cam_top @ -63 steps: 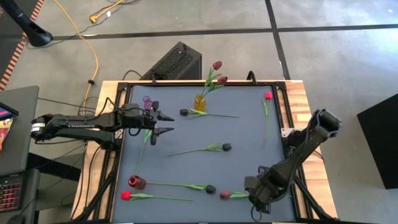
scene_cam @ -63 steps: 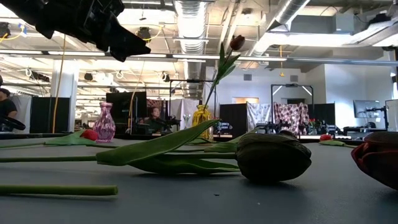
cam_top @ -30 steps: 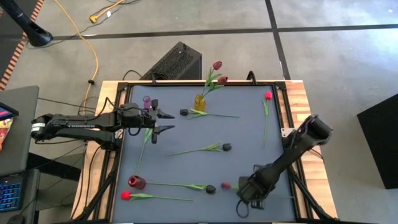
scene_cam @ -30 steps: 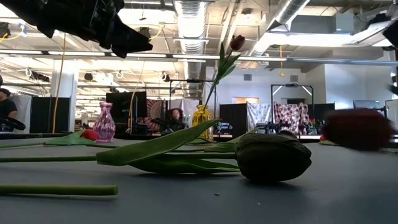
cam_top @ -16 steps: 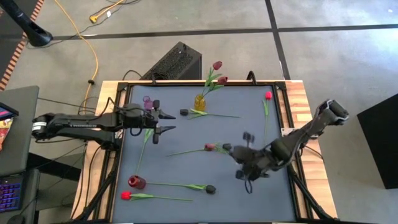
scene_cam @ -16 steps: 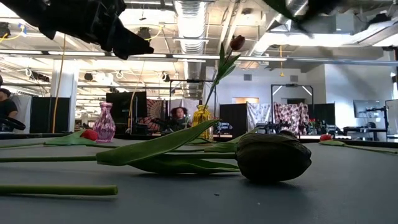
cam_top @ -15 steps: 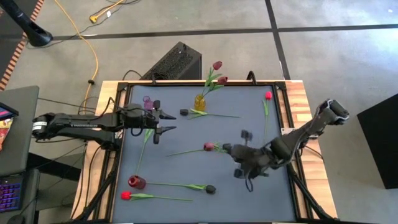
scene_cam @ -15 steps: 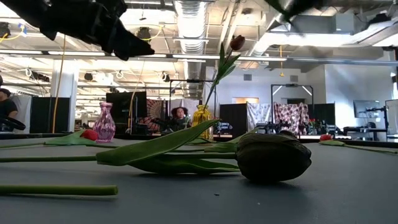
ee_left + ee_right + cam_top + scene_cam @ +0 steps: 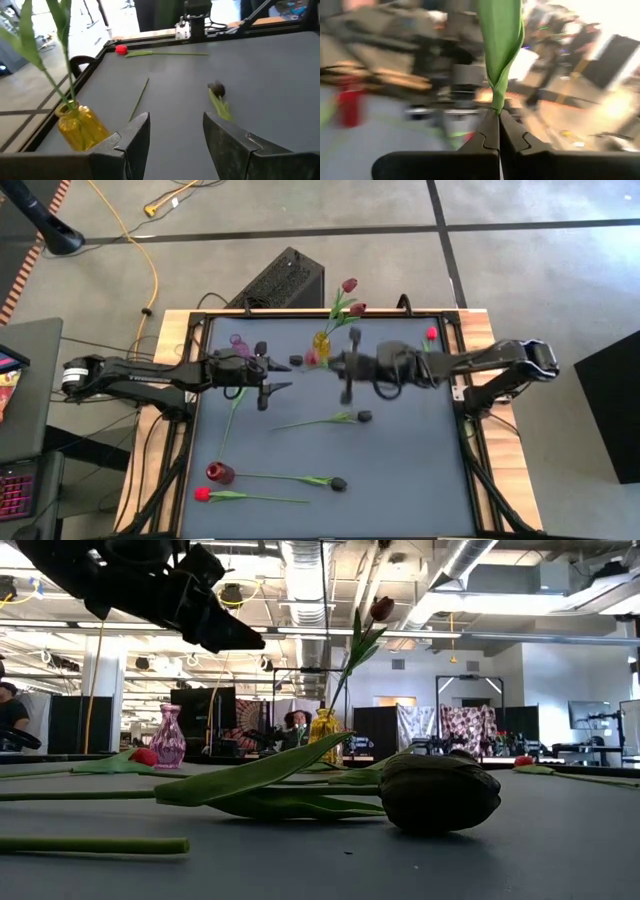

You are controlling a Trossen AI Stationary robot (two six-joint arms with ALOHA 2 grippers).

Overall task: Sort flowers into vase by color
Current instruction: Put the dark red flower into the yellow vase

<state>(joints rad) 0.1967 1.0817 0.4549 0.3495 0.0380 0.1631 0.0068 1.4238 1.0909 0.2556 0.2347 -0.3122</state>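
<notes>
My right gripper (image 9: 335, 366) is shut on a maroon tulip, whose head (image 9: 312, 357) is beside the yellow vase (image 9: 321, 343). That vase holds two maroon tulips (image 9: 349, 285). My left gripper (image 9: 272, 370) is open and empty above the table, between the purple vase (image 9: 237, 340) and the yellow vase (image 9: 82, 127). Dark tulips (image 9: 364, 416) and red tulips (image 9: 431, 333) lie flat on the grey table. A red vase (image 9: 218, 472) is near the front left. My right gripper pinches the tulip's green stem (image 9: 496, 102) between its two fingertips (image 9: 487, 131), where a leaf wraps around it. The fingers come level from the table's right. The tulip is lifted clear of the table, its head toward the table's left.
A dark tulip (image 9: 296, 360) lies just in front of the yellow vase. Another dark tulip (image 9: 339, 483) and a red one (image 9: 202, 493) lie at the near left. A green stem (image 9: 230, 420) lies under my left arm. People show in the room behind.
My right gripper has carried the maroon tulip up from the near right of the table, toward the far edge and to the left, as far as the yellow vase. My left gripper has shifted a little toward the table's right.
</notes>
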